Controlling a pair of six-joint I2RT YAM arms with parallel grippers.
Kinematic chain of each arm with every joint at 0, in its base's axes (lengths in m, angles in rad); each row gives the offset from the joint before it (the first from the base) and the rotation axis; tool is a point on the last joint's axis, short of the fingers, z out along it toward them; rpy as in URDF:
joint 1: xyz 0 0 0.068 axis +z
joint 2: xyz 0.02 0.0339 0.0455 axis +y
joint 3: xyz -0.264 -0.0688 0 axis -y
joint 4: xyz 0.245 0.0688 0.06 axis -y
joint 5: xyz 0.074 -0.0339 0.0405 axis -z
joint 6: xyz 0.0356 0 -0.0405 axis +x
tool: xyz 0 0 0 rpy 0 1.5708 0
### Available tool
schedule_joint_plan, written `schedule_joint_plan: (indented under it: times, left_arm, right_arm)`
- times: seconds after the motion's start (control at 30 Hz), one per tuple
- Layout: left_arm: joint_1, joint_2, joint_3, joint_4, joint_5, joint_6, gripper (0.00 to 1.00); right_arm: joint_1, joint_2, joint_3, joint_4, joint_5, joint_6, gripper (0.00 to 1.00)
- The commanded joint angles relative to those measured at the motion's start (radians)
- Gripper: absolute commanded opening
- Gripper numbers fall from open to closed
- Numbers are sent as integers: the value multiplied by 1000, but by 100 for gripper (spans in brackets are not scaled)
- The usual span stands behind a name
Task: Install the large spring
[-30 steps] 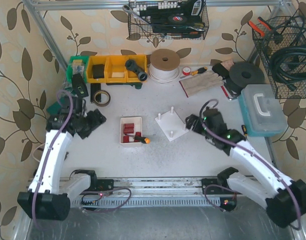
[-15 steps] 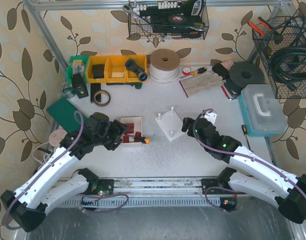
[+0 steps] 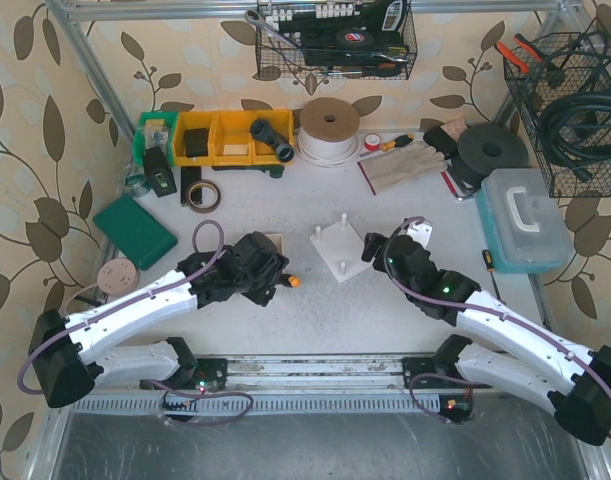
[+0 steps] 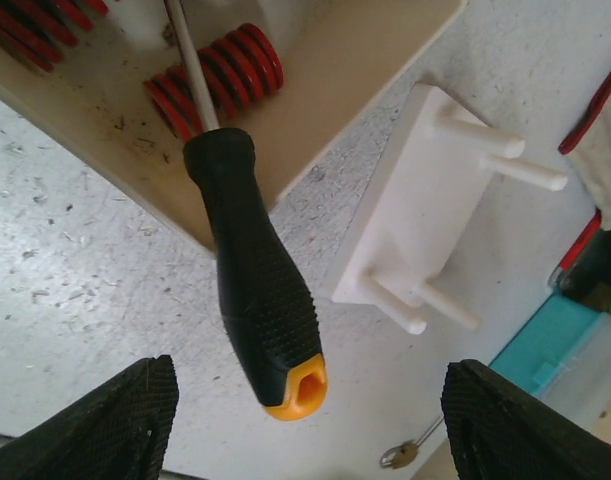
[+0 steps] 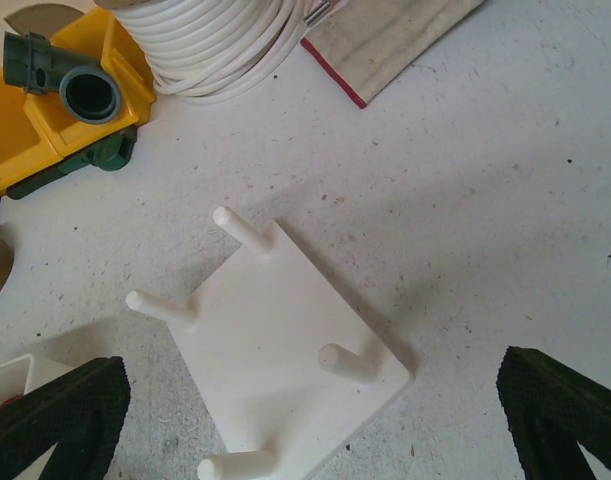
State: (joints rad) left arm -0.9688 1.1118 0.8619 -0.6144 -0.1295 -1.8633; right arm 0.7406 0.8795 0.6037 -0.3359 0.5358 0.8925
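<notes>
Red springs lie in a small white tray, mostly hidden under my left arm in the top view. A black screwdriver with an orange end rests on the tray's edge. The white base plate with four upright pegs stands mid-table; it also shows in the right wrist view and the left wrist view. My left gripper is open and empty, just above the screwdriver handle. My right gripper is open and empty, hovering right of and above the plate.
Yellow bins and a white cord coil stand at the back. A tape roll and a green pad lie left. A teal case stands right. Cloth lies behind the plate. Another screwdriver lies by the teal case.
My left arm has swung from the left side over the spring tray, now covering it. My right gripper has barely moved, staying beside the base plate.
</notes>
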Motion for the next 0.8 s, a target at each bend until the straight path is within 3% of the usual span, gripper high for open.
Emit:
schedule_joint_plan:
  times: [0.0, 0.53, 0.77]
  left_arm:
    - [-2, -5, -33, 83, -23, -63, 76]
    - [2, 24, -156, 255, -17, -89, 76]
    - [25, 82, -117, 260, 37, -42, 71]
  right_arm:
    - [8, -4, -8, 28, 20, -12, 99]
    - [18, 20, -1, 48, 12, -27, 97]
    - [31, 27, 1, 48, 27, -33, 97]
